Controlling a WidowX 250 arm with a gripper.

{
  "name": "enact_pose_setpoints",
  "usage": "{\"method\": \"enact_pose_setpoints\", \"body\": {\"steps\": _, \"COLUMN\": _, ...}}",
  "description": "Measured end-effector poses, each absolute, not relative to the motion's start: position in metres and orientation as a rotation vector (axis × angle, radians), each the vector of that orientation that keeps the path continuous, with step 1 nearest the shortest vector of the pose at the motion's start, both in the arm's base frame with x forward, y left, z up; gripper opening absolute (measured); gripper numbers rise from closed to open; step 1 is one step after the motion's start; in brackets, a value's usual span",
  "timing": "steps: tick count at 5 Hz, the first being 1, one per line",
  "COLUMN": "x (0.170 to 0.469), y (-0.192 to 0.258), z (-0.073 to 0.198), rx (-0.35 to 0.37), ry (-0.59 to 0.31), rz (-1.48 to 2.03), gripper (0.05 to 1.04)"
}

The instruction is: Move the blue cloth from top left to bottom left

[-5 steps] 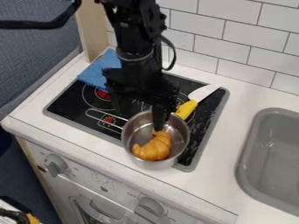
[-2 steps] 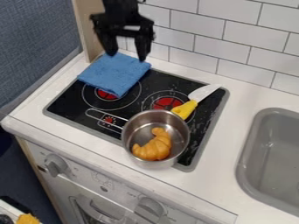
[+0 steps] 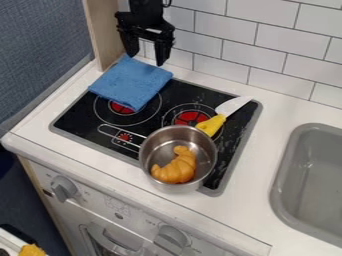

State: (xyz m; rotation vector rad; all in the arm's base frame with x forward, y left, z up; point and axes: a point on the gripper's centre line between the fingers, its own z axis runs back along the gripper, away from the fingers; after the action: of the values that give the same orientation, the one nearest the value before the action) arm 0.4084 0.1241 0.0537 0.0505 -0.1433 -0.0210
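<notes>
At the stovetop's rear left corner, the blue cloth (image 3: 131, 83) lies partly on the black cooktop (image 3: 83, 118). Above its back edge hangs the gripper (image 3: 145, 56), fingers spread, grasping nothing.

My fixed camera is set above the front side of the counter (image 3: 275, 112), near enough to frame the whole stovetop (image 3: 85, 117) while cropping the sink (image 3: 284, 165) at the view's right edge, and faces down at a slant toward the tiled back wall (image 3: 270, 62).
</notes>
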Motion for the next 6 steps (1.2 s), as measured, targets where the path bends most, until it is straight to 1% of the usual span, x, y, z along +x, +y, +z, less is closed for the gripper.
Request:
{"method": "enact_pose_setpoints", "body": {"steps": 1, "x": 0.403, "y": 0.134, "z": 0.034, "rx": 0.069, "ry": -0.09, "rz": -0.042, "gripper": 1.0}}
{"method": "enact_pose_setpoints", "body": {"steps": 2, "x": 0.397, "y": 0.141, "z": 0.03, "rx": 0.093, "ry": -0.068, "rz": -0.042, "gripper": 1.0}}
{"method": "enact_pose_setpoints", "body": {"steps": 3, "x": 0.387, "y": 0.151, "z": 0.017, "rx": 0.088, "ry": -0.033, "rz": -0.006, "gripper": 1.0}}
{"method": "enact_pose_setpoints", "body": {"steps": 5, "x": 0.373, "y": 0.149, "z": 0.008, "rx": 0.082, "ry": -0.028, "rz": 0.021, "gripper": 1.0}}
{"method": "enact_pose_setpoints", "body": {"steps": 6, "x": 0.354, "y": 0.147, "z": 0.01, "rx": 0.098, "ry": -0.022, "rz": 0.011, "gripper": 0.999}}
